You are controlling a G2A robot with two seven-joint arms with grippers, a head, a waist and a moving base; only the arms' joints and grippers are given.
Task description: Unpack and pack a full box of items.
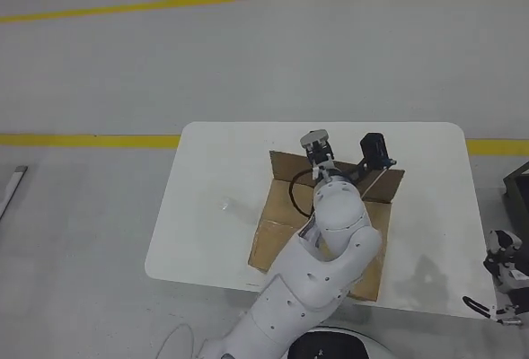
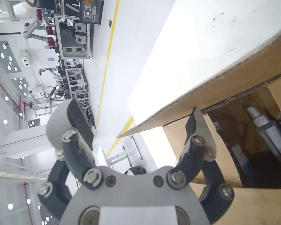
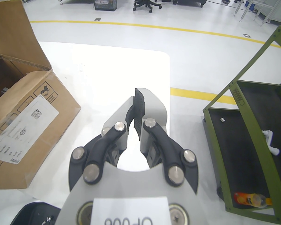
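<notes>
An open cardboard box [image 1: 286, 224] stands in the middle of the white table [image 1: 210, 233]. My left gripper [image 1: 316, 144] is at the box's far edge, open. In the left wrist view this gripper [image 2: 135, 120] straddles the edge of a raised box flap [image 2: 224, 80], and one fingertip [image 2: 194, 120] touches the flap's inner side. Inside the box lie a white tube-like item [image 2: 260, 120] and something blue [image 2: 248, 167]. My right gripper [image 3: 137, 108] is shut on nothing, over the table's near right part, with the box [image 3: 25, 118] off to its side.
A green cart [image 3: 248, 141] stands beside the table's right end [image 1: 526, 193], holding an orange bottle [image 3: 250, 199] and a white part [image 3: 270, 141]. Bare tabletop lies on both sides of the box. A white stick [image 1: 4, 202] lies on the floor.
</notes>
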